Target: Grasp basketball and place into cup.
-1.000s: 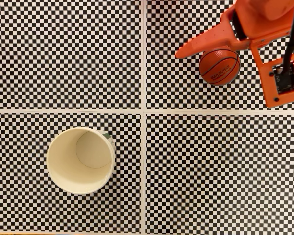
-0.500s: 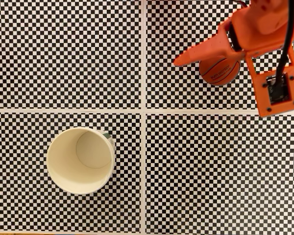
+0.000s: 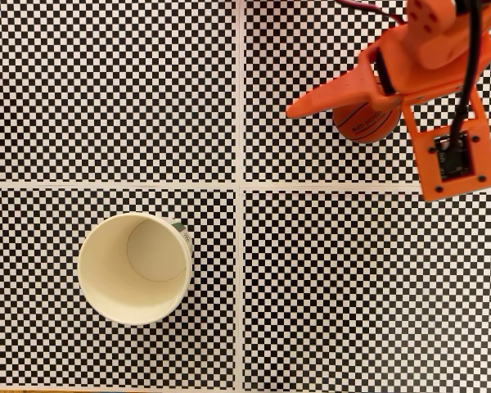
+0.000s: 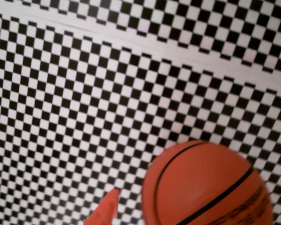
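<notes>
A flat surface covered in a fine black-and-white checkerboard pattern (image 3: 352,286), divided into four panels by thin white lines, fills the fixed view from above. The round cream-white paper cup (image 3: 135,268) is taken as the landmark. It is seen standing upright in the lower-left panel, mouth open to the camera, its pale inside empty, with a sliver of green print showing at its upper-right rim.

Well apart from the cup, up and to the right in the upper-right panel, the small orange-red toy basketball with black seam lines (image 3: 365,124) is found resting on the checkerboard. Only its lower part is seen in the fixed view; the rest is covered by the angular orange plastic gripper (image 3: 335,102), which is placed above it. One long pointed finger (image 3: 323,97) is seen reaching from the ball toward the cup's side, its tip over the pattern left of the ball. The second finger cannot be made out, so how far the jaws are parted, and whether the ball is held, cannot be told.

In the wrist view the basketball (image 4: 206,185) is shown large at the lower right, slightly blurred, with an orange fingertip (image 4: 105,213) just beside its left edge; contact cannot be confirmed.
</notes>
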Controlling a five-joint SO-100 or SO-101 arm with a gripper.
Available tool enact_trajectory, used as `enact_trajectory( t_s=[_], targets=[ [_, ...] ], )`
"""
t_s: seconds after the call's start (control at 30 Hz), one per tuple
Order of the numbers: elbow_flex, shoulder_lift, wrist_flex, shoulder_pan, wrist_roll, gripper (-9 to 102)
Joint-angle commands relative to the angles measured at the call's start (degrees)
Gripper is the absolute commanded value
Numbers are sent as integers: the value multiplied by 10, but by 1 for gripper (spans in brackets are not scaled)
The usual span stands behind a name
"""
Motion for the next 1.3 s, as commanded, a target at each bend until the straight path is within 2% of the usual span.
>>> enact_trajectory(
  t_s=[0.0, 0.27, 0.47, 0.77, 1.0, 1.27],
  targets=[
    [4, 2, -11, 6, -5, 87],
    [9, 2, -17, 10, 1, 80],
    [10, 0, -18, 10, 11, 70],
    [17, 0, -22, 14, 18, 70],
    [18, 0, -22, 20, 17, 60],
    [30, -4, -34, 20, 25, 55]
  ],
)
